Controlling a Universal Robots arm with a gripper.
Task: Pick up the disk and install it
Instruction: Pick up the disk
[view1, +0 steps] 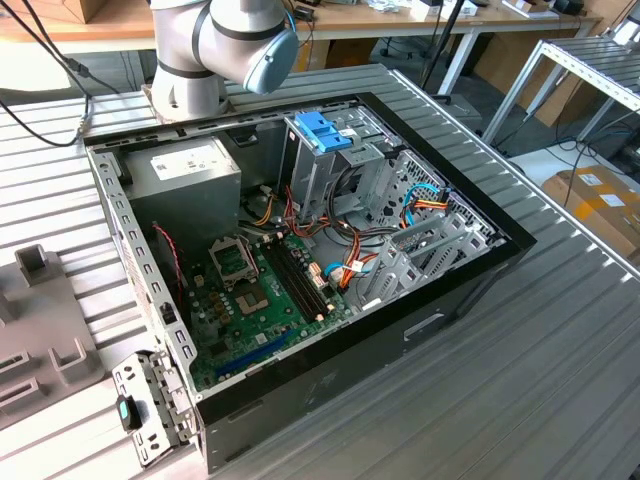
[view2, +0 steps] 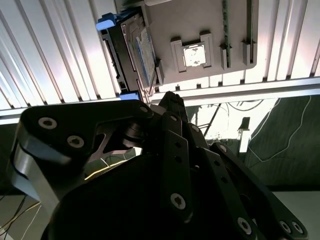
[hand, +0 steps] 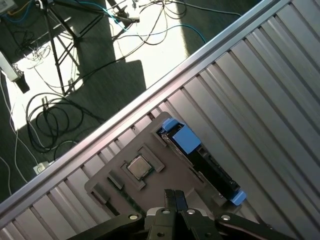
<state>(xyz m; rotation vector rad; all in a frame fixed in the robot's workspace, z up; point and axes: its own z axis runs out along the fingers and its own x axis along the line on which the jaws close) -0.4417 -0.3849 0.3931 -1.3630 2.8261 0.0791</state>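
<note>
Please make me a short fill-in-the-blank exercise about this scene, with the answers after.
The silver rectangular hard disk with ____ plastic rails stands on edge in the flat grey tray. The black gripper pointing at it holds ____. The black computer case on the ribbed metal table lies with its side ____.
Answers: blue; nothing; open.

A wide table (view1: 560, 380) of ribbed grey metal slats carries everything; in both wrist views (hand: 280, 75) (view2: 50, 60) its slats run up to a straight edge rail. An open black computer case (view1: 400, 330) lies on its side in the middle of the table. The arm's base (view1: 185, 95) stands on the table behind the case. Toward the exterior view's left lies a flat grey holder plate (view1: 40, 340) (hand: 170, 182) (view2: 190, 20). The disk (hand: 207, 162) (view2: 132, 55) stands on edge at one side of this plate, and a square chip (hand: 140, 168) (view2: 194, 55) sits in a recess. A small metal bracket (view1: 150, 410) rests at the case's near corner
</note>
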